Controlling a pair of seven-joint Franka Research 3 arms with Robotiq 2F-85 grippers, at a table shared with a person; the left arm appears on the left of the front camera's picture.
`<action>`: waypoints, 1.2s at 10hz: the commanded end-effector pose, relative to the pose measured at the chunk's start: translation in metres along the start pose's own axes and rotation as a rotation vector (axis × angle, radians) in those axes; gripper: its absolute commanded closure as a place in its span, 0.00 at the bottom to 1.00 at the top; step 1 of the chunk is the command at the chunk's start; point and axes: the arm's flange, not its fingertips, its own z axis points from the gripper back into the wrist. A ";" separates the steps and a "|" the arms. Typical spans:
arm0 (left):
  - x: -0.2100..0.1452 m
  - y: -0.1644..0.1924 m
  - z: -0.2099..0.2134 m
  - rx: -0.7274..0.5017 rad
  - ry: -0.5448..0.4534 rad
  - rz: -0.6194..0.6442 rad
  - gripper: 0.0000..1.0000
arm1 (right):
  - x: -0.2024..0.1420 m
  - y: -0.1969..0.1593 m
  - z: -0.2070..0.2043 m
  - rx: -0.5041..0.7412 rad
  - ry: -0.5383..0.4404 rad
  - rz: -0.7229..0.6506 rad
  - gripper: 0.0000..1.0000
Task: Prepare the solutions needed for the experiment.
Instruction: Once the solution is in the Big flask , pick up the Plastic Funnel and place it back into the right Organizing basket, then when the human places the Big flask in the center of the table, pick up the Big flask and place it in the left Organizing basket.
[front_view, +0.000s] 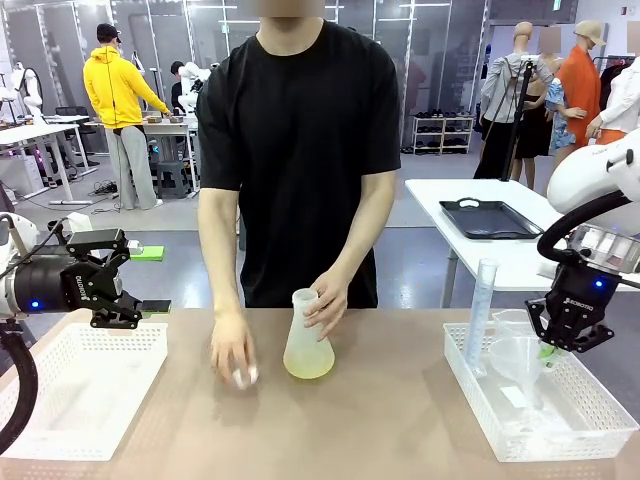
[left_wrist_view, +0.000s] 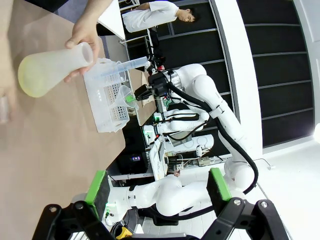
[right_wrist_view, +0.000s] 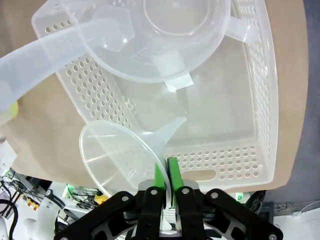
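Now right end effector (right_wrist_view: 165, 167) clamped on funnel (right_wrist_view: 117, 155) rim; left end effector (left_wrist_view: 159, 187) spread wide, holding nothing.

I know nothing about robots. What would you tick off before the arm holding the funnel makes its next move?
1. Right gripper shut on the funnel, at its rim: ok.
2. Flask standing on the table, mouth uncovered: ok.
3. Solution sits low in the flask: ok.
4. Person's hand grips the flask's neck, close to the mouth: not ok.
5. Graduated cylinder stands in the basket between funnel and flask, not in the way: ok.
6. Left gripper open, well away from the flask: ok.
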 end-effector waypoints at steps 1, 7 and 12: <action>0.000 -0.002 -0.001 -0.020 -0.002 0.015 0.00 | 0.003 0.007 0.001 -0.013 -0.032 -0.050 0.80; 0.000 -0.002 -0.001 -0.020 -0.002 0.015 0.00 | 0.005 0.001 0.003 0.001 -0.048 -0.044 0.53; 0.000 -0.002 -0.001 -0.020 -0.002 0.015 0.00 | 0.005 0.001 0.003 0.001 -0.048 -0.044 0.53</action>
